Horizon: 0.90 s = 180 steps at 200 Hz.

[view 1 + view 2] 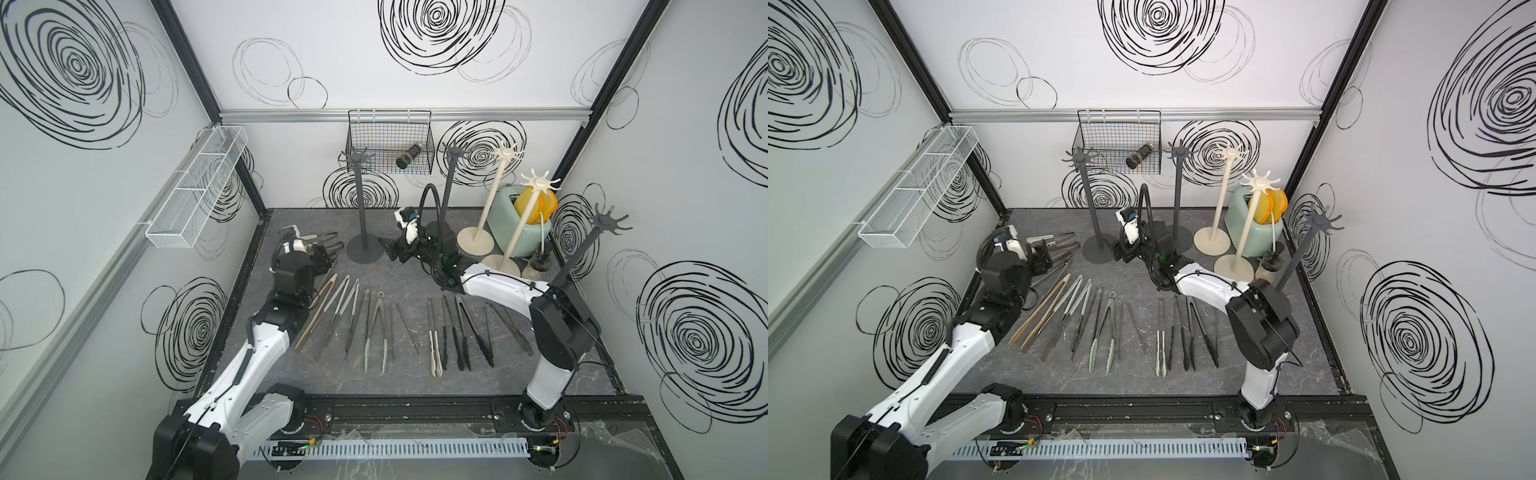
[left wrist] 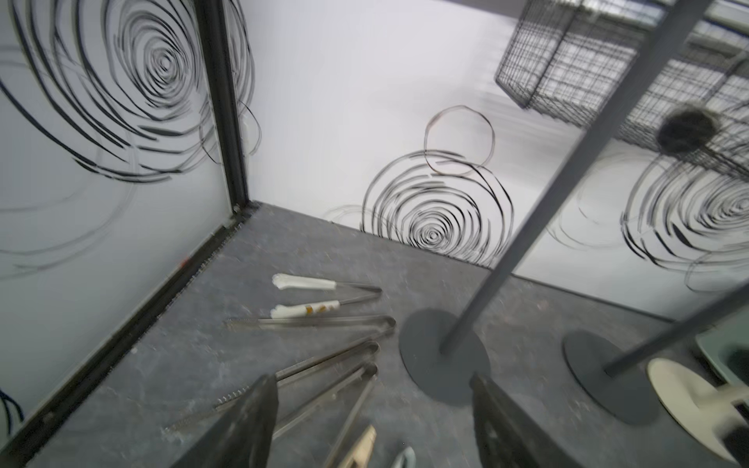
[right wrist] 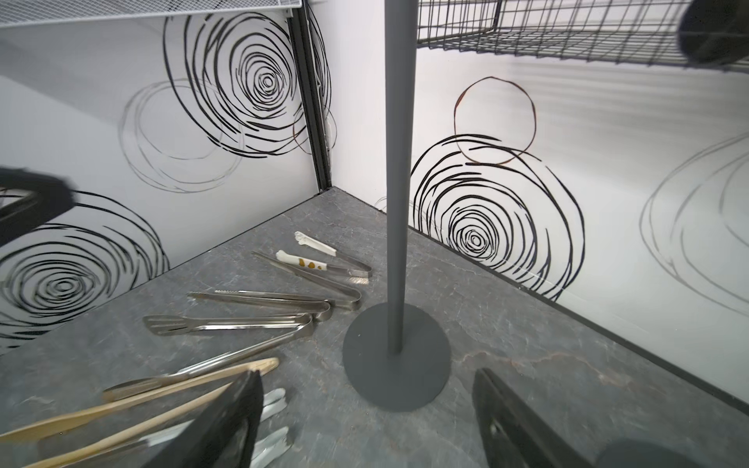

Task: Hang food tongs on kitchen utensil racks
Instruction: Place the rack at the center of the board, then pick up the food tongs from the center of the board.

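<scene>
Several food tongs lie in a row on the dark table, among them a green-tipped pair (image 1: 376, 328) and black-tipped pairs (image 1: 461, 332). More steel tongs (image 2: 324, 356) and a white-tipped pair (image 3: 314, 245) lie near the back left corner. My left gripper (image 1: 328, 249) (image 2: 373, 389) hovers open over those steel tongs, holding nothing. My right gripper (image 1: 392, 251) (image 3: 369, 389) is open and empty beside the disc base of a dark grey utensil rack (image 1: 361, 199) (image 3: 397, 356). Another dark rack (image 1: 451, 183) and two cream racks (image 1: 494, 195) stand further right. A dark rack (image 1: 582, 249) at the right wall appears tilted.
A black wire basket (image 1: 390, 141) holding a dark jar hangs on the back wall. A white mesh tray (image 1: 195, 195) hangs on the left wall. A mint green toaster (image 1: 505, 222) with orange slices and a small bottle (image 1: 538, 262) crowd the back right corner.
</scene>
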Available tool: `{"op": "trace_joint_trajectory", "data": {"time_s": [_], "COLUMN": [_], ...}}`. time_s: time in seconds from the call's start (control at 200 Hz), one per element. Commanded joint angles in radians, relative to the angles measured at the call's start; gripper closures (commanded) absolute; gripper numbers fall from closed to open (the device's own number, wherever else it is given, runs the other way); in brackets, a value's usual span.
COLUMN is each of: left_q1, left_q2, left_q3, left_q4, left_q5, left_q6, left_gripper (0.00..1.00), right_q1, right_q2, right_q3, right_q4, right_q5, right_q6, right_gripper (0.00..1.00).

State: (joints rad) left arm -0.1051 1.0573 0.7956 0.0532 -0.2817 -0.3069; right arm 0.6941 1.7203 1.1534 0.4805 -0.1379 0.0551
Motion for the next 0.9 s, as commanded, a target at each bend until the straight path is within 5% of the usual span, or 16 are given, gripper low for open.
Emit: {"op": "trace_joint_trajectory", "data": {"time_s": [0.0, 0.12, 0.245, 0.565, 0.896], "left_q1": [0.136, 0.215, 0.217, 0.216, 0.182], "left_q2": [0.146, 0.338, 0.474, 0.795, 1.121], "left_q3": [0.165, 0.369, 0.481, 0.665, 0.986], "left_q4": [-0.212, -0.350, -0.415, -0.448, -0.540], "left_q5": [0.261, 0.393, 0.408, 0.364, 0.229], "left_q6": [0.073, 0.202, 0.318, 0.565, 0.743], "left_gripper": [0.28, 0.36, 0.35, 0.35, 0.50], "right_q1": [0.023, 0.054, 0.062, 0.066, 0.065], "right_q2": [-0.081, -0.169, -0.253, -0.395, -0.333], "right_q3": [-0.113, -0.188, -0.261, -0.442, -0.422], "right_q4": [-0.044, -0.146, -0.227, -0.268, -0.332], "right_q5": [-0.017, -0.022, -0.051, -0.137, -0.151], "right_q6": [0.081, 0.085, 0.120, 0.134, 0.093], "right_gripper": [0.17, 0.18, 0.19, 0.22, 0.24]}}
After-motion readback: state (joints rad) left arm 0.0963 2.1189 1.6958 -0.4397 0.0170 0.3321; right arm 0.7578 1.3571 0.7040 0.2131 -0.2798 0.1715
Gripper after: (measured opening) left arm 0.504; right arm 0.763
